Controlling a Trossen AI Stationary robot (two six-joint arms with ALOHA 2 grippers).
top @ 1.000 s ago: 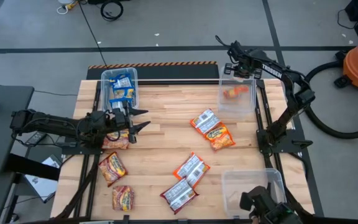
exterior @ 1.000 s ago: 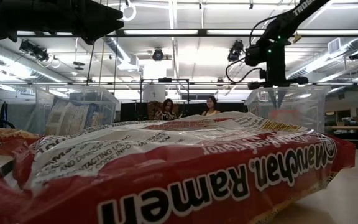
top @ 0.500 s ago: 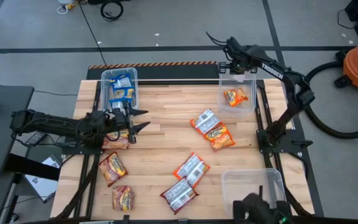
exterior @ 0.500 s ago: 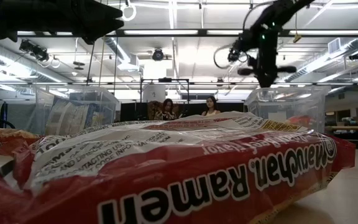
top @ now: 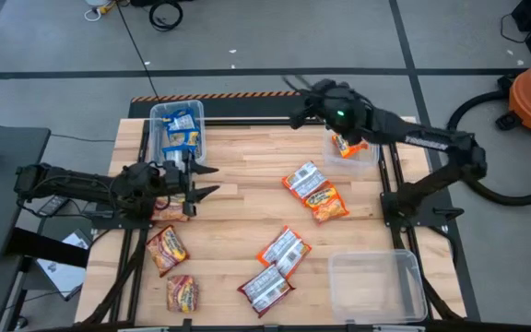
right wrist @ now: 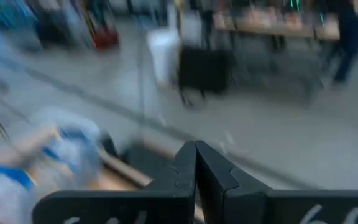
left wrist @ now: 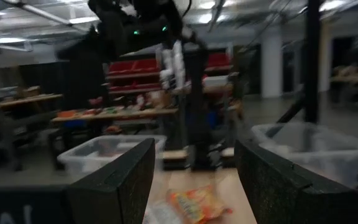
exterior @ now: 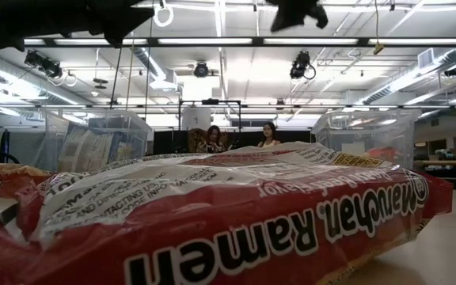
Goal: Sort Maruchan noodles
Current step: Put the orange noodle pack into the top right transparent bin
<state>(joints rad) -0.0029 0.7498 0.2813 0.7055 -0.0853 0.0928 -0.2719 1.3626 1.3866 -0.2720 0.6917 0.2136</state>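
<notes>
High view shows the right gripper (top: pixel 295 117) shut and empty beside the far bin (top: pixel 369 155), so it should open before descending squarely on the 2 nearby noodle packets (top: pixel 315 191), while the left gripper (top: pixel 206 180) waits half open.

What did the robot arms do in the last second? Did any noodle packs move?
The right gripper swung away from over the far right bin toward the table's middle, its fingers shut and empty. The orange noodle pack it had been dropping there a second ago now lies in that bin. The left gripper stayed open and in place near the blue-pack bin. The loose packs on the table did not move.
</notes>
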